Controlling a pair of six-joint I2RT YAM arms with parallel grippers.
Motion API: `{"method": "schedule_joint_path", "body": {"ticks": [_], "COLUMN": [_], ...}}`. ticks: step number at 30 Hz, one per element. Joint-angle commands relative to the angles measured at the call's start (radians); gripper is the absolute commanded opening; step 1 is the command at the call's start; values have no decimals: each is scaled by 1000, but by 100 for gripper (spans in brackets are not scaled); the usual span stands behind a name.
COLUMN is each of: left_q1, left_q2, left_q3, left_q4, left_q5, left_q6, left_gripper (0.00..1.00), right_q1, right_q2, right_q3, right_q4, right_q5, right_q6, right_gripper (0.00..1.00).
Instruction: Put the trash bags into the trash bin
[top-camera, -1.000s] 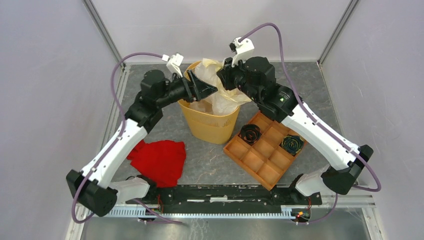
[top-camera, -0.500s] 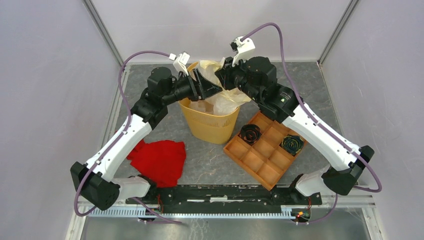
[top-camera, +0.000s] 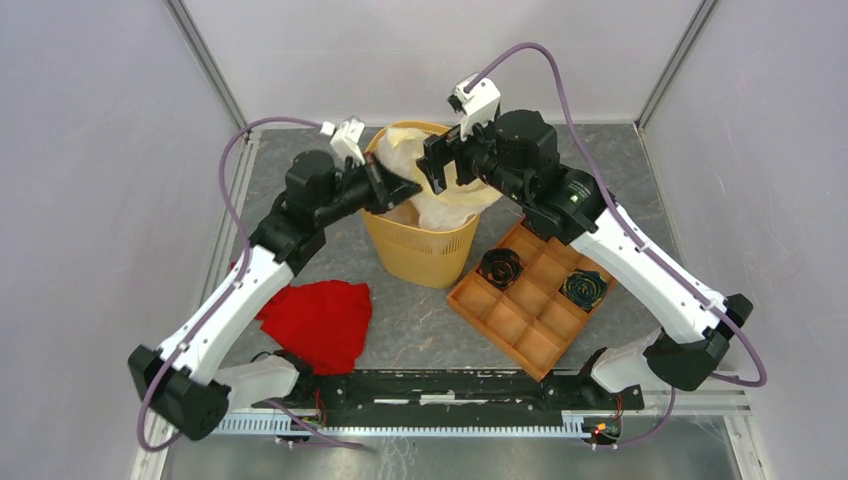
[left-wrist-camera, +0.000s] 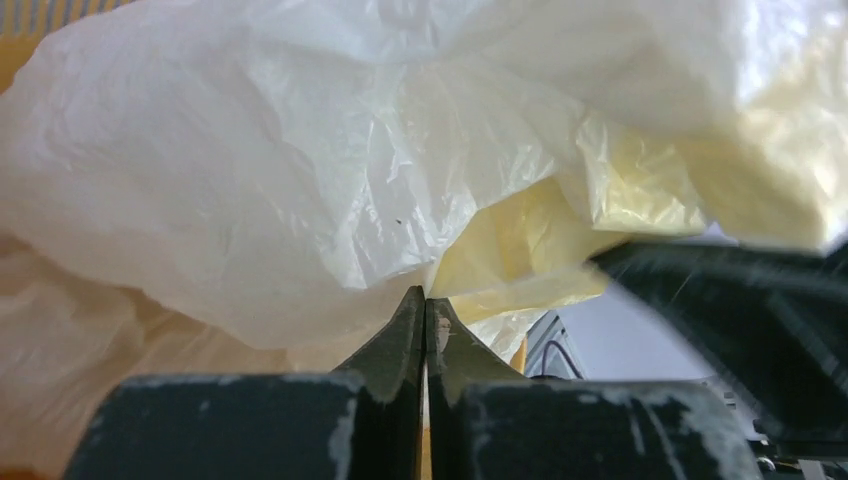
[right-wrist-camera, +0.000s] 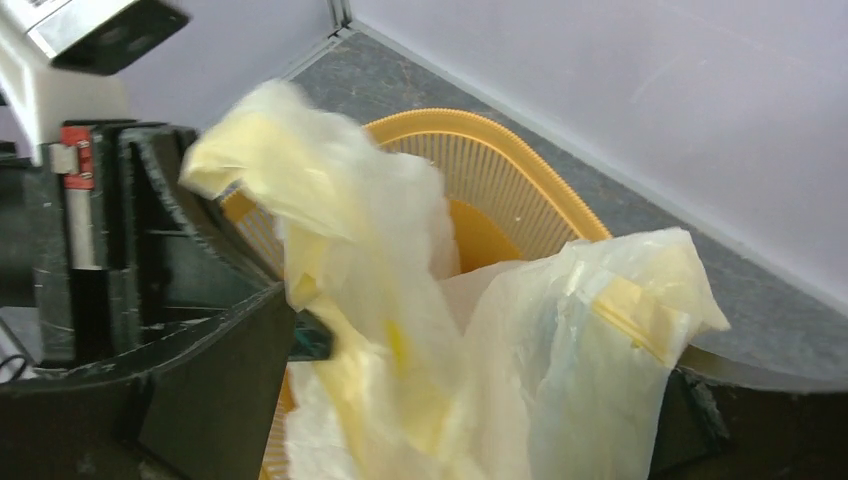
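The tall orange-yellow trash bin (top-camera: 420, 250) stands at mid-table, and the cream-white trash bag (top-camera: 445, 205) is bunched over its mouth and spills over the right rim. My left gripper (top-camera: 406, 188) reaches over the bin's left rim. In the left wrist view its fingertips (left-wrist-camera: 412, 318) are pressed together, pinching the bag's film (left-wrist-camera: 330, 180). My right gripper (top-camera: 437, 172) hovers above the bin's far side, open wide. In the right wrist view the bag (right-wrist-camera: 570, 340) hangs loose between the spread jaws of that gripper (right-wrist-camera: 480, 360), above the bin's rim (right-wrist-camera: 520, 170).
A red cloth (top-camera: 318, 322) lies on the table at the front left. An orange-brown compartment tray (top-camera: 530, 320) sits right of the bin, with two dark coiled items (top-camera: 500, 267) (top-camera: 585, 288) in its cells. Grey enclosure walls stand on three sides.
My left gripper has dropped toward the bin's left rim and shut on the bag. My right gripper has opened and let go of the bag.
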Motion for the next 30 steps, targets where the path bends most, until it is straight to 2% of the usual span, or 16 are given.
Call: {"method": "schedule_joint_path", "body": {"ticks": [1, 6, 11, 12, 15, 18, 20, 24, 26, 28, 30], "left_q1": [-5, -5, -5, -5, -5, -6, -5, -6, -5, -5, -5], "left_q2": [-154, -236, -256, -257, -261, -274, -281, -294, -295, -299, -306], "left_q3": [-104, -183, -209, -212, -226, -242, -253, -258, -251, -237, -227], "left_q4": [6, 61, 96, 101, 114, 121, 133, 147, 143, 122, 106], "left_q5": [-96, -109, -98, -92, -77, -70, -58, -33, -20, -20, -20], "left_q6": [48, 30, -13, -23, -55, -98, -129, -171, -173, -166, -165], "left_gripper": [4, 2, 2, 2, 2, 2, 2, 2, 2, 2, 2], "right_q1": [-2, -2, 0, -2, -2, -2, -1, -2, -2, -3, -2], "right_q2": [-101, -234, -318, -329, -374, -449, -447, -400, -405, -411, -408], "right_q3": [67, -34, -121, -132, -186, -348, -381, -361, -392, -426, -446], "right_q4": [-71, -64, -92, -110, -138, 11, 31, -7, 42, 102, 130], "right_q5": [15, 126, 279, 306, 327, 186, 171, 222, 241, 228, 207], "right_q6": [-136, -166, -155, -120, 124, 316, 377, 393, 394, 393, 396], "right_gripper": [98, 98, 98, 98, 98, 97, 95, 92, 86, 65, 48]}}
